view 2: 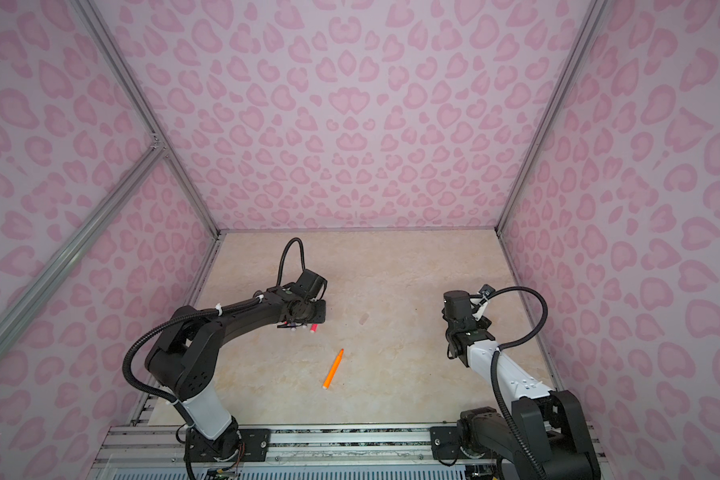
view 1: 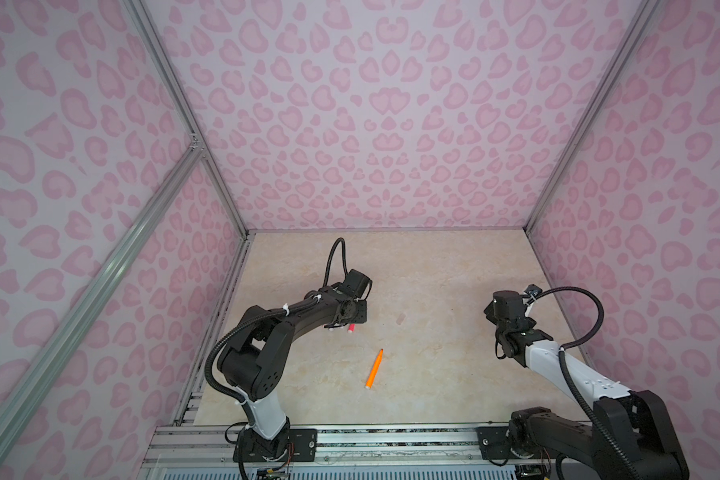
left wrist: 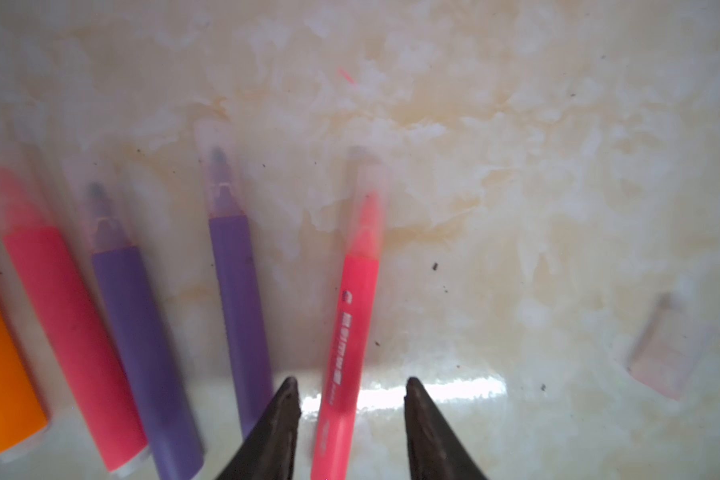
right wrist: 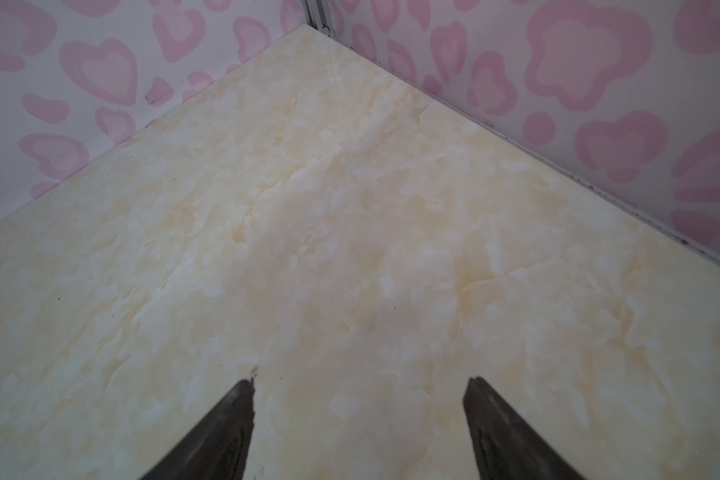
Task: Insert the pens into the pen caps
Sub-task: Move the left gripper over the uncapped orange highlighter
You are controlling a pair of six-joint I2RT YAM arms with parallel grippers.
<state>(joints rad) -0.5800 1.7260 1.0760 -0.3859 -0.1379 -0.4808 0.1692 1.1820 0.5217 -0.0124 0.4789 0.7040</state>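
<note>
Nearest the front edge of the table lies the one bare orange pen, its tip pointing toward the back. Left of it the left gripper, jaws apart, straddles a pink pen, the end one of a row of five pens. One loose cap lies near, beyond the orange tip, closer to that arm. The right gripper gapes empty by the right edge.

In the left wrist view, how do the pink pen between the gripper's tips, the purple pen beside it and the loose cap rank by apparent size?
Largest: pink pen and purple pen, which look alike; both are partly out of sight, so I do not rank them.
Smallest: loose cap, clearly.
</note>
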